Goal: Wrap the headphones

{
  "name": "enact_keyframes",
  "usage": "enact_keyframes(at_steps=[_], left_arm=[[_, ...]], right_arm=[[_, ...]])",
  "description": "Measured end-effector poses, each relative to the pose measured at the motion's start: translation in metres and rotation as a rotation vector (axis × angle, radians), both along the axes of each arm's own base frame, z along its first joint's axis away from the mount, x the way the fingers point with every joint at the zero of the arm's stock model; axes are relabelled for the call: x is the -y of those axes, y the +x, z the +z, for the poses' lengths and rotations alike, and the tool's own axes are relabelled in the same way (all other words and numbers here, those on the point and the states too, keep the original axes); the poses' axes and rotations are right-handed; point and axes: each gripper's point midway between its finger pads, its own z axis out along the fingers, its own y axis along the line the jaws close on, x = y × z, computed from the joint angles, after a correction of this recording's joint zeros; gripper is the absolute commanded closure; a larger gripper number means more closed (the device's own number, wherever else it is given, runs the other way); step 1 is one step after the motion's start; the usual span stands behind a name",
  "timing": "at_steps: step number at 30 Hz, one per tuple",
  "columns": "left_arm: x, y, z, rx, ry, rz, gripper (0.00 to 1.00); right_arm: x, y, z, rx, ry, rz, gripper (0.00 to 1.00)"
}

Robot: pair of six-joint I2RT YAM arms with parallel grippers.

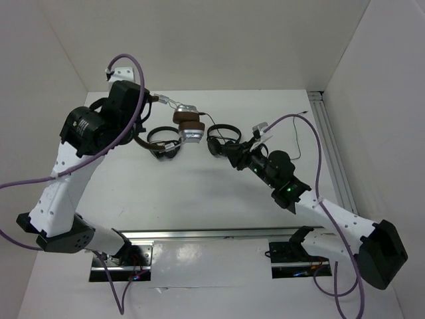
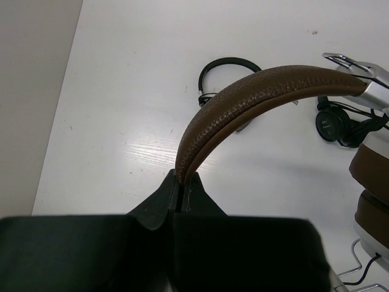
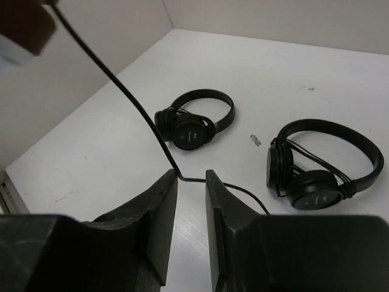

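Observation:
The headphones [image 1: 188, 124], with brown pads and silver earcups, hang above the table at the back. My left gripper [image 1: 161, 100] is shut on their brown headband [image 2: 261, 85]; the jaws [image 2: 182, 182] pinch its middle, and the silver earcups [image 2: 372, 91] and brown pads [image 2: 372, 176] hang at the right. The thin black cable [image 3: 115, 85] runs down from the headphones and crosses the gap at the tips of my right gripper [image 3: 189, 176], which is open. That gripper [image 1: 229, 154] sits right of the headphones, well above the table. The cable [image 1: 295, 149] trails on to the right.
Two smaller all-black headphones lie on the table, one [image 1: 165, 141] under the held pair, one [image 1: 222, 138] by my right gripper; both show in the right wrist view [image 3: 194, 121] [image 3: 322, 164]. White walls enclose the table. A metal rail [image 1: 332, 153] runs along the right edge.

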Motion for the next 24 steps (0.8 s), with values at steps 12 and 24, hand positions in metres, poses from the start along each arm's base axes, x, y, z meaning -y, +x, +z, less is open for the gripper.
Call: enact_keyframes(at_steps=[12,24], left_arm=[[-0.014,-0.009,0.012,0.031,-0.063,-0.011,1.00],[-0.009,-0.006,0.011,0.022,-0.087,-0.045,1.00]], right_arm=[[-0.013,0.009,-0.030,-0.027,0.123,0.218,0.31],[-0.026,0.002,-0.035,-0.001,0.113,0.317,0.39]])
